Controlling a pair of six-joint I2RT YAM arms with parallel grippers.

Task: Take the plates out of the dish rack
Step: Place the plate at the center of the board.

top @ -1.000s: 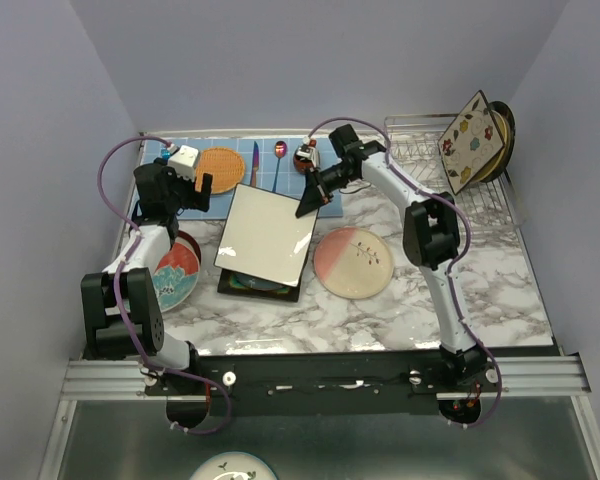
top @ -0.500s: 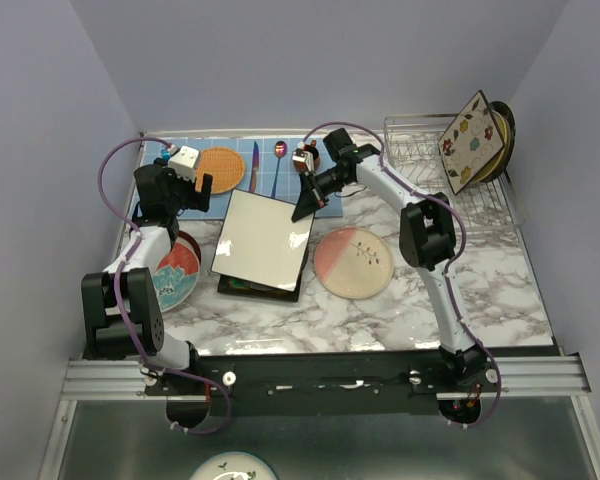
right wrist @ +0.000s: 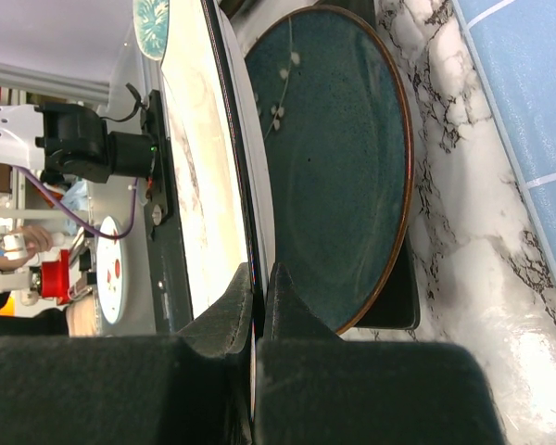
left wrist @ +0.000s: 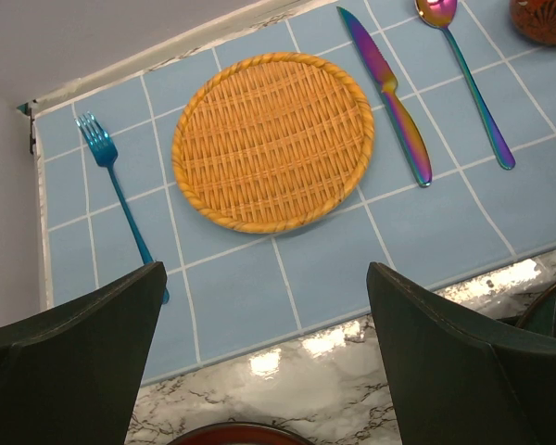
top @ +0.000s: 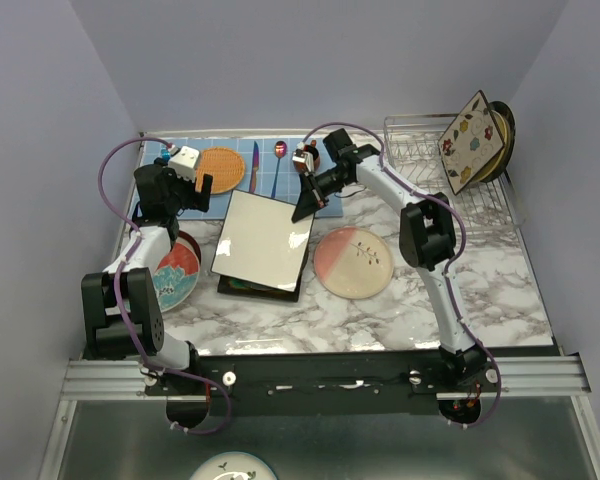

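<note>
Right wrist, cream square plate [right wrist: 199, 185] tilted, dark-blue round plate [right wrist: 338, 167] beneath, brown-rimmed

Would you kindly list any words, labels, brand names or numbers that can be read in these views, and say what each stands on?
Readable text: none in any view.
The flowered plate in the dish rack: flower patterns only, no lettering.
The square cream plate pinched by the right gripper: blank.
The blue tiled mat: plain grid lines, no marks.
Background clutter in the right wrist view: too blurred to read.
</note>
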